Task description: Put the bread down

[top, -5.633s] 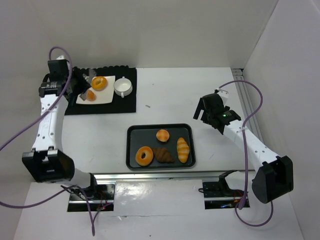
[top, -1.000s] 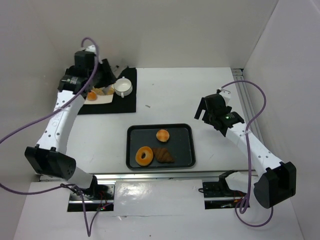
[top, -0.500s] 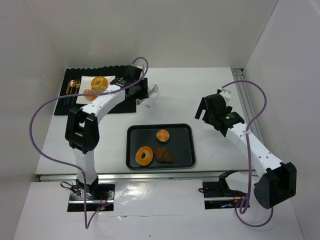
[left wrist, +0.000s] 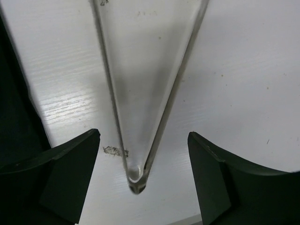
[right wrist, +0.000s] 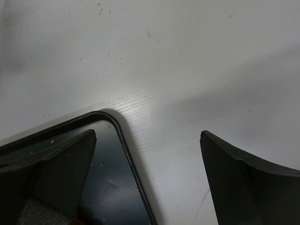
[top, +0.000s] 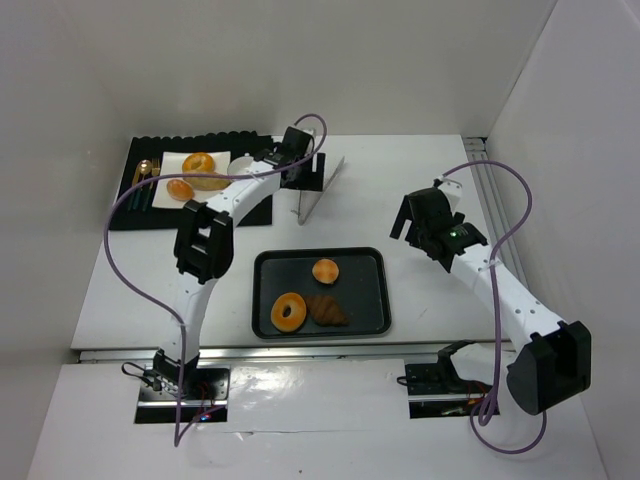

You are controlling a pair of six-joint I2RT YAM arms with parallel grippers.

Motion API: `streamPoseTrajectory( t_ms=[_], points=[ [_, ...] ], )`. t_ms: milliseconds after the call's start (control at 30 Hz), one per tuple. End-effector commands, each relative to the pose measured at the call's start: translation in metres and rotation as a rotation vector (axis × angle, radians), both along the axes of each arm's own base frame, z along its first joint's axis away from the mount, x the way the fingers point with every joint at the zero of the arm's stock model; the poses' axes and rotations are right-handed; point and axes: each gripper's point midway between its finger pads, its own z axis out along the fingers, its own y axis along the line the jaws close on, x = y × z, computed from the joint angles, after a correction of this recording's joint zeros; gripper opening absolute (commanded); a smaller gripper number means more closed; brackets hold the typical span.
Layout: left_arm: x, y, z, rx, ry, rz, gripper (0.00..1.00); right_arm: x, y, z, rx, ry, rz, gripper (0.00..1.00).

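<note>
My left hand (top: 303, 168) hangs wide open, gripping nothing, over the desk (top: 400, 165); the bread (top: 207, 183) lies on the plate (top: 168, 160), well to its left.

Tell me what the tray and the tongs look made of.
Tray: dark, matte, thin rolled rim, probably coated metal, possibly plastic. Tongs: shiny, mirror-like strips reflecting the white table, likely polished steel.

The left arm (top: 238, 196) stretches far forward with its elbow raised behind the left gripper (left wrist: 143, 143), whose jaws gape wide. The right arm (top: 505, 292) trails behind the right gripper (right wrist: 147, 140), which is likewise spread.
</note>
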Motion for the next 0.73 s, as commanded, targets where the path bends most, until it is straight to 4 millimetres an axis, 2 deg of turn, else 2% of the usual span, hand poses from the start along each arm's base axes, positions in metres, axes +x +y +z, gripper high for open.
streamPoseTrajectory(
  t_ms=[0, 33, 133, 167, 233, 267, 300, 367, 400, 433, 467, 500, 533, 567, 600, 633, 700],
  points=[
    [0.001, -0.004, 0.008, -0.006, 0.000, -0.042, 0.89, 0.005, -0.007, 0.007, -0.019, -0.023, -0.025, 0.99],
    [0.000, -0.005, 0.020, -0.020, -0.016, -0.048, 0.92, 0.005, -0.007, 0.009, -0.016, -0.032, -0.025, 0.99],
    [-0.005, -0.003, 0.039, -0.027, -0.031, -0.048, 0.94, 0.004, -0.007, 0.012, -0.013, -0.041, -0.026, 0.99],
    [-0.008, -0.001, 0.061, -0.040, -0.060, -0.049, 0.94, 0.004, -0.008, 0.015, -0.009, -0.051, -0.026, 0.99],
    [-0.017, 0.002, 0.086, -0.057, -0.077, -0.040, 0.94, 0.004, -0.008, 0.015, -0.009, -0.051, -0.026, 0.99],
    [-0.022, -0.003, 0.104, -0.077, -0.103, -0.057, 0.94, 0.004, -0.008, 0.015, -0.009, -0.051, -0.026, 0.99],
    [-0.037, 0.002, 0.125, -0.092, -0.119, -0.066, 0.94, 0.004, -0.008, 0.015, -0.009, -0.051, -0.026, 0.99],
    [-0.058, 0.001, 0.143, -0.122, -0.128, -0.075, 0.94, 0.004, -0.006, 0.015, 0.004, -0.050, -0.025, 0.99],
    [-0.073, 0.002, 0.134, -0.115, -0.097, -0.090, 0.94, 0.004, -0.006, 0.015, 0.004, -0.050, -0.025, 0.99],
    [-0.087, 0.007, 0.156, -0.142, -0.126, -0.092, 0.94, 0.002, -0.006, 0.011, 0.000, -0.040, -0.025, 0.99],
    [-0.096, 0.011, 0.158, -0.149, -0.121, -0.085, 0.94, 0.002, -0.004, 0.010, 0.013, -0.039, -0.025, 0.99],
    [-0.113, 0.013, 0.138, -0.128, -0.074, -0.093, 0.94, 0.001, -0.004, 0.013, 0.016, -0.048, -0.025, 0.99],
    [-0.123, 0.016, 0.136, -0.138, -0.058, -0.092, 0.94, -0.001, -0.003, 0.009, 0.019, -0.037, -0.018, 0.99],
    [-0.137, 0.023, 0.149, -0.158, -0.084, -0.088, 0.94, 0.001, -0.003, 0.010, 0.022, -0.045, -0.018, 0.99],
    [-0.142, 0.026, 0.147, -0.168, -0.089, -0.082, 0.94, 0.001, -0.001, 0.010, 0.029, -0.043, -0.012, 0.99],
    [-0.159, 0.030, 0.122, -0.143, -0.035, -0.088, 0.94, -0.001, -0.002, 0.006, 0.029, -0.043, -0.012, 0.99],
    [-0.172, 0.037, 0.124, -0.155, -0.044, -0.082, 0.94, 0.000, 0.003, 0.007, 0.049, -0.047, 0.005, 0.99]
  ],
)
